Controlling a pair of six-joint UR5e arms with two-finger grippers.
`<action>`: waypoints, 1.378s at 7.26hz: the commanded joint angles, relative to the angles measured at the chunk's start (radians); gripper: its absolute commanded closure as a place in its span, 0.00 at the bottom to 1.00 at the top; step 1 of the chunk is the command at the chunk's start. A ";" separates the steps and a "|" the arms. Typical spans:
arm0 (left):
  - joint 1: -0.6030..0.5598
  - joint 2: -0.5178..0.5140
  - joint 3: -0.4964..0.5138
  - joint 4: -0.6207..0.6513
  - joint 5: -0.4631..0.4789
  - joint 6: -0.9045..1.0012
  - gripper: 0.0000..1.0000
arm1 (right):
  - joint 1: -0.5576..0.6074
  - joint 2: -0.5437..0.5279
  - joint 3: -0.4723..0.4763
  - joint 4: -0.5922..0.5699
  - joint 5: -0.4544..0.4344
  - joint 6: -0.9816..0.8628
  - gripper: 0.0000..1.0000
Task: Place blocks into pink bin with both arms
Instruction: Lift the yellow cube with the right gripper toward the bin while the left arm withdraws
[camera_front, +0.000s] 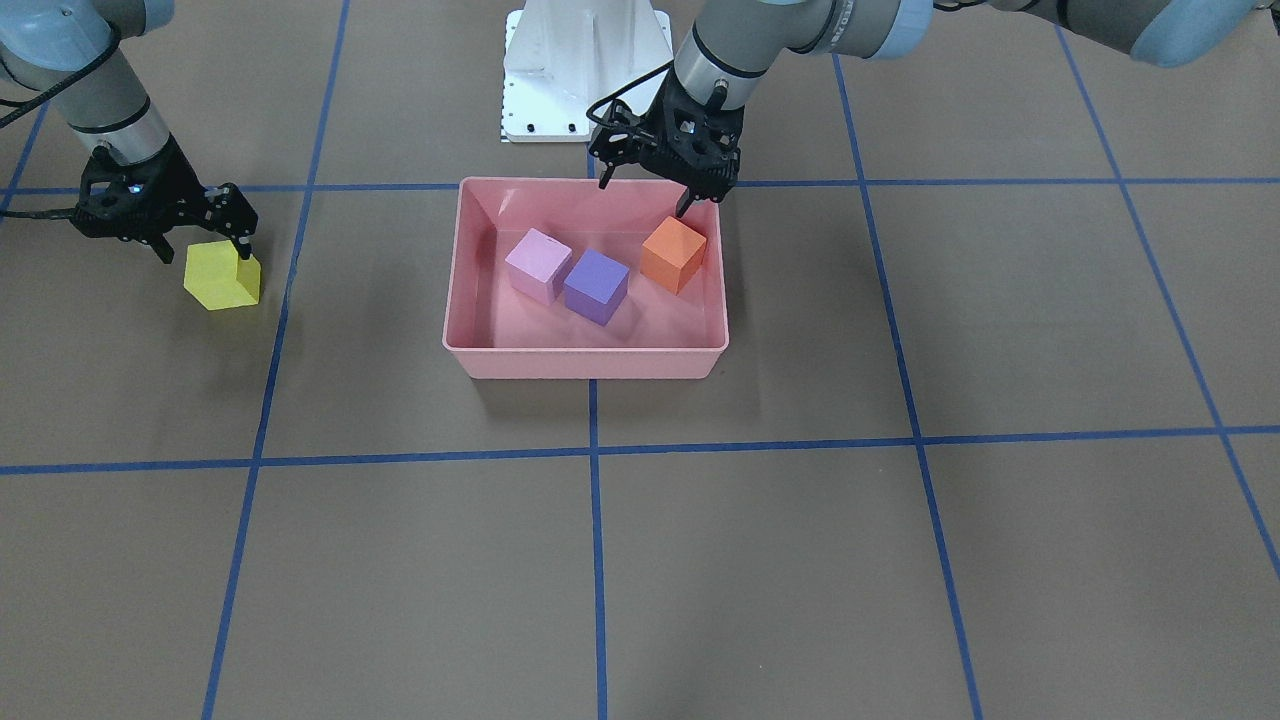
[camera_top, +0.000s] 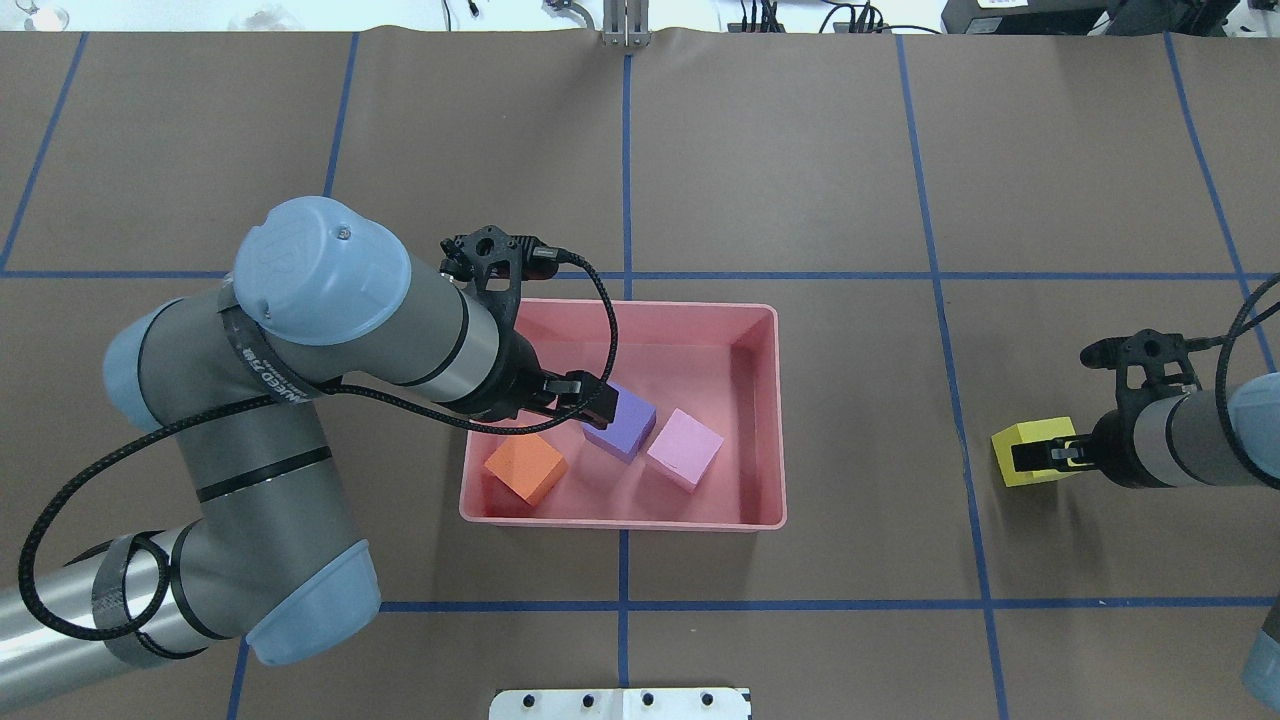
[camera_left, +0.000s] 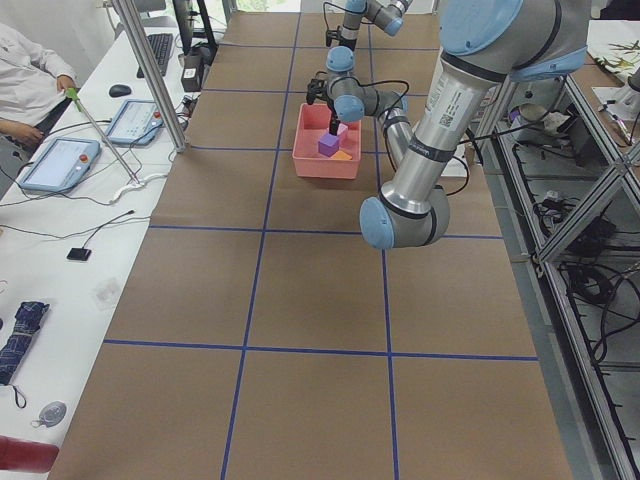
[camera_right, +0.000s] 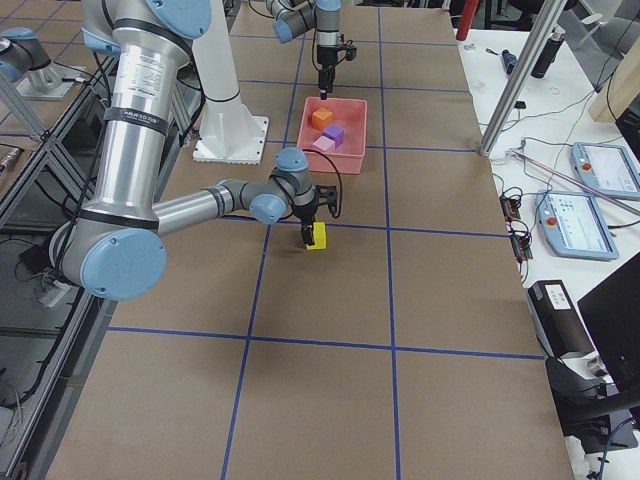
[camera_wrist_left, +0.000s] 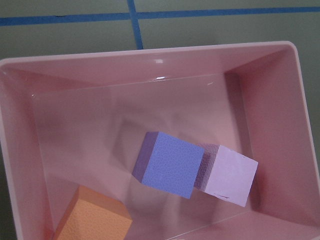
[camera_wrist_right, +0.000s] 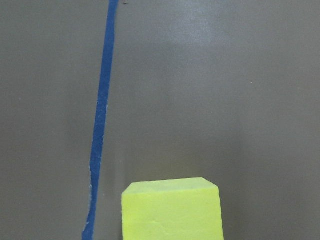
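The pink bin (camera_front: 585, 362) stands mid-table and holds the light pink block (camera_front: 538, 263), the purple block (camera_front: 596, 285) and the orange block (camera_front: 672, 254). My left gripper (camera_front: 643, 198) hangs open and empty over the bin's robot-side edge, one fingertip just above the orange block. The left wrist view looks down on the purple block (camera_wrist_left: 170, 165), the pink block (camera_wrist_left: 229, 174) and the orange block (camera_wrist_left: 92, 217). The yellow block (camera_front: 222, 280) rests on the table well outside the bin. My right gripper (camera_front: 204, 256) is open, its fingers straddling the yellow block (camera_wrist_right: 172, 210).
The white robot base (camera_front: 585, 70) stands just behind the bin. Blue tape lines grid the brown table cover. In the exterior left view an operator (camera_left: 25, 80) sits at a side bench with tablets, off the table.
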 joint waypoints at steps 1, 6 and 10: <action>0.001 0.001 0.001 0.000 0.001 0.001 0.00 | -0.010 0.005 -0.053 0.041 -0.001 -0.007 0.01; -0.010 0.013 -0.017 0.000 -0.006 0.015 0.00 | 0.010 0.027 -0.020 0.064 0.056 0.003 1.00; -0.216 0.299 -0.169 0.012 -0.120 0.368 0.00 | 0.259 0.238 0.062 -0.182 0.320 0.009 1.00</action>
